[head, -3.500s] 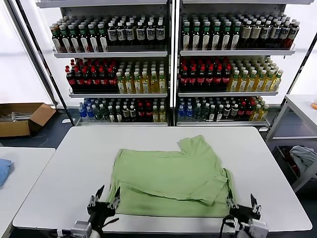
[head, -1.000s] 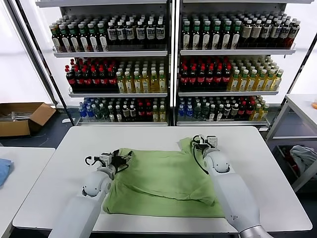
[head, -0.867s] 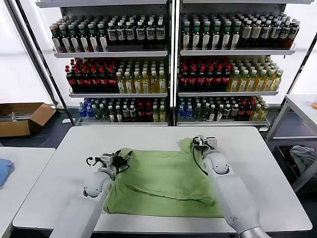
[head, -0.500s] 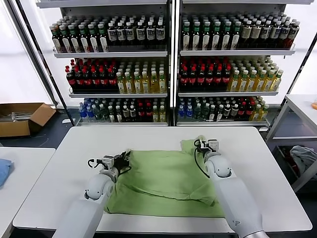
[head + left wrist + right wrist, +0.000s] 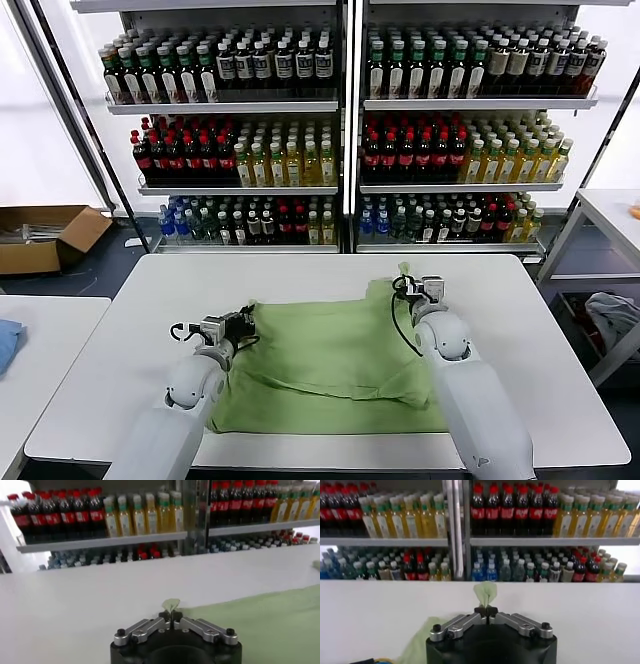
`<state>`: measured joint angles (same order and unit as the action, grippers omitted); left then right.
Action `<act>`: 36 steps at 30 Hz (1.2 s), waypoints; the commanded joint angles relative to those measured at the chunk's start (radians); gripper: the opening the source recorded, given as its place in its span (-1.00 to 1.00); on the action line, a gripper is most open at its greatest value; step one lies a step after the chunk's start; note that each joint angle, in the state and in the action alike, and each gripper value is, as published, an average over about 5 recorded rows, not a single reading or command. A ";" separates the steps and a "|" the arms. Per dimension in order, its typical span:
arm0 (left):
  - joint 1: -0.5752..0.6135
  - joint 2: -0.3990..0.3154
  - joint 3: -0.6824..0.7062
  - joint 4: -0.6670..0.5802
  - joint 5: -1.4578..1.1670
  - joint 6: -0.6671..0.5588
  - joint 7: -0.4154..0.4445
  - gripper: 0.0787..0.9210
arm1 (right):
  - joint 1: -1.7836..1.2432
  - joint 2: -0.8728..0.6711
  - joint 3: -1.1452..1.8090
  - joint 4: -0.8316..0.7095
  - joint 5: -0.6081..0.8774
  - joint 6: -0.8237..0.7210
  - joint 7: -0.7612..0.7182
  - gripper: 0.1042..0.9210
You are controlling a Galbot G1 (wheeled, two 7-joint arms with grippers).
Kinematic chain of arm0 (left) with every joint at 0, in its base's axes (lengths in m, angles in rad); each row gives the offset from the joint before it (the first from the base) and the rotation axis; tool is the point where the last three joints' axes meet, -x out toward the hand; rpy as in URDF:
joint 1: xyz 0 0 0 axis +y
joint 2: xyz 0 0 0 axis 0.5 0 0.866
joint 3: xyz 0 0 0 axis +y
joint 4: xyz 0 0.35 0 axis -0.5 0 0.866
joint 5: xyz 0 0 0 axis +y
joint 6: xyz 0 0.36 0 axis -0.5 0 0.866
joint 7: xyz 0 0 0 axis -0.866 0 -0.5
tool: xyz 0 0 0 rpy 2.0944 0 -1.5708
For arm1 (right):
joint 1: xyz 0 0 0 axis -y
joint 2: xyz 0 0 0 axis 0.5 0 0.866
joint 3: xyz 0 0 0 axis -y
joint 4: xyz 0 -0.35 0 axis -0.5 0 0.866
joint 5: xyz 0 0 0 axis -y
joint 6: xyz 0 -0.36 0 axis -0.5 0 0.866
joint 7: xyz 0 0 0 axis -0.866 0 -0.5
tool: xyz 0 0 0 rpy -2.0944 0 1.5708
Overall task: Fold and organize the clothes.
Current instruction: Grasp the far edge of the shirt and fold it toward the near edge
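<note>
Two pincers clamped on the polo shirt (image 5: 335,365), spread on the white surface (image 5: 130,330): left pincer (image 5: 243,320) pinching its far left corner, right pincer (image 5: 406,285) its far right corner. No legible writing on shelf bottles (image 5: 250,165)

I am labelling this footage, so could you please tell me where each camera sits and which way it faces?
Head view: high, facing forward and down at the shirt; both arms show.
Left wrist view: behind the left gripper, facing the shelves.
Right wrist view: behind the right gripper, likewise.
Shared: each wrist view shows its gripper pinching shirt fabric.
</note>
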<state>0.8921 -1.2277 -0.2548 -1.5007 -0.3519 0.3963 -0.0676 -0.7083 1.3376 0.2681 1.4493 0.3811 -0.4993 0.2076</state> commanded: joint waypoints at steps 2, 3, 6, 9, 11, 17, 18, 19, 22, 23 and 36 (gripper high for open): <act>0.034 0.015 -0.008 -0.129 0.019 -0.074 -0.005 -0.98 | -0.085 0.003 0.018 0.198 -0.004 0.012 0.009 -1.00; 0.042 0.018 -0.009 -0.142 0.019 -0.075 -0.005 -0.98 | -0.101 0.005 0.023 0.212 -0.008 0.015 0.011 -1.00; 0.071 0.028 -0.013 -0.178 0.021 -0.079 -0.005 -0.98 | -0.155 0.009 0.038 0.260 -0.018 0.021 0.019 -1.00; 0.109 0.038 -0.024 -0.212 0.022 -0.081 -0.005 -0.98 | -0.233 0.014 0.060 0.331 -0.029 0.018 0.036 -1.00; 0.141 0.044 -0.032 -0.238 0.028 -0.080 -0.007 -0.98 | -0.297 0.023 0.076 0.382 -0.036 0.008 0.052 -1.00; 0.244 0.052 -0.051 -0.310 0.065 -0.071 -0.018 -0.98 | -0.452 0.053 0.116 0.481 -0.059 -0.018 0.105 -1.00; 0.258 0.051 -0.054 -0.318 0.071 -0.071 -0.020 -0.98 | -0.468 0.056 0.122 0.493 -0.059 -0.021 0.112 -1.00; 0.272 0.051 -0.057 -0.326 0.077 -0.071 -0.024 -0.98 | -0.487 0.057 0.127 0.506 -0.059 -0.024 0.117 -1.00; 0.310 0.046 -0.066 -0.344 0.095 -0.071 -0.033 -0.98 | -0.542 0.056 0.135 0.540 -0.062 -0.032 0.126 -1.00; 0.322 0.044 -0.069 -0.350 0.100 -0.070 -0.035 -0.98 | -0.560 0.055 0.137 0.549 -0.064 -0.034 0.129 -1.00; 0.487 0.040 -0.089 -0.442 0.153 -0.055 -0.040 -0.98 | -0.726 0.047 0.164 0.632 -0.077 -0.035 0.152 -1.00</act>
<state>1.2611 -1.1891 -0.3386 -1.8838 -0.2320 0.3401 -0.1041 -1.3028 1.3799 0.4162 2.0047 0.3122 -0.5297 0.3439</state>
